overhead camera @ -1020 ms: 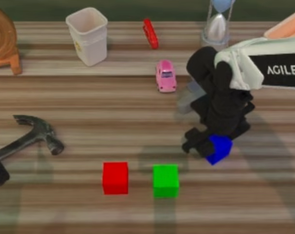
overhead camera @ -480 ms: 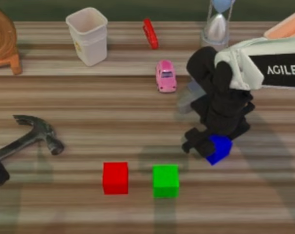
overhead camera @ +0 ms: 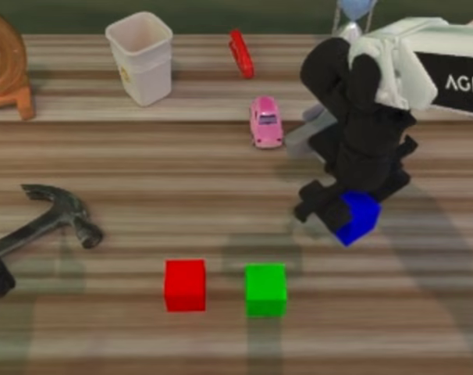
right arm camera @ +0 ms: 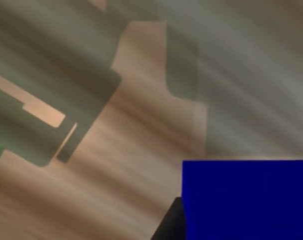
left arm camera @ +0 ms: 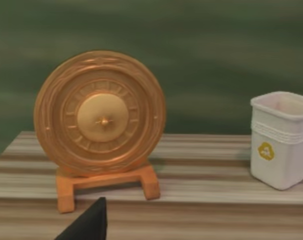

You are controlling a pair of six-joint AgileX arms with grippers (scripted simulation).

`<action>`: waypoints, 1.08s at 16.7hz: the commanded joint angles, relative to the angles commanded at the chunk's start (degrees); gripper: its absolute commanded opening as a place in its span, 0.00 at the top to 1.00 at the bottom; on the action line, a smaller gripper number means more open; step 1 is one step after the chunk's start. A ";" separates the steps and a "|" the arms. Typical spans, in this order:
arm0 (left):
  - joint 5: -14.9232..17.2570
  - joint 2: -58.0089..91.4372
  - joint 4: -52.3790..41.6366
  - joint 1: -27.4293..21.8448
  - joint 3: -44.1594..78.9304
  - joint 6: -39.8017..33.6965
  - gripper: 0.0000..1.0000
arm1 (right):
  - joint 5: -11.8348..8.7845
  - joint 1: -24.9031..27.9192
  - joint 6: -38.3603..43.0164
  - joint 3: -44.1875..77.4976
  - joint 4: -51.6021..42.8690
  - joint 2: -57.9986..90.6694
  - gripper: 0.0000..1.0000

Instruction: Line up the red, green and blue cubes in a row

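Bin (overhead camera: 141, 56) interior apparently bare.

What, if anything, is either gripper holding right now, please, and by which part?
The right gripper holds the blue cube by its sides, lifted above the table. The left arm, at the table's left edge, holds nothing visible.

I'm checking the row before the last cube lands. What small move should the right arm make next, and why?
Probably carry the blue cube, held in the right gripper, toward the table's near edge and lower it just right of the green cube. The red cube and green already sit side by side; blue hangs farther back.
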 joint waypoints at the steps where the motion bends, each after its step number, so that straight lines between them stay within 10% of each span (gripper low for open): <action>1: 0.00 0.00 0.00 0.00 0.00 0.00 0.00 | 0.00 0.00 0.03 1.00 -1.56 -0.77 1.00; 10: 0.00 0.00 0.00 0.00 0.00 0.00 0.00 | 0.07 0.72 4.05 0.74 -2.80 -2.39 1.00; 18: 0.00 0.00 0.00 0.00 0.00 0.00 0.00 | 0.69 6.50 31.35 -6.54 -3.27 -9.23 1.00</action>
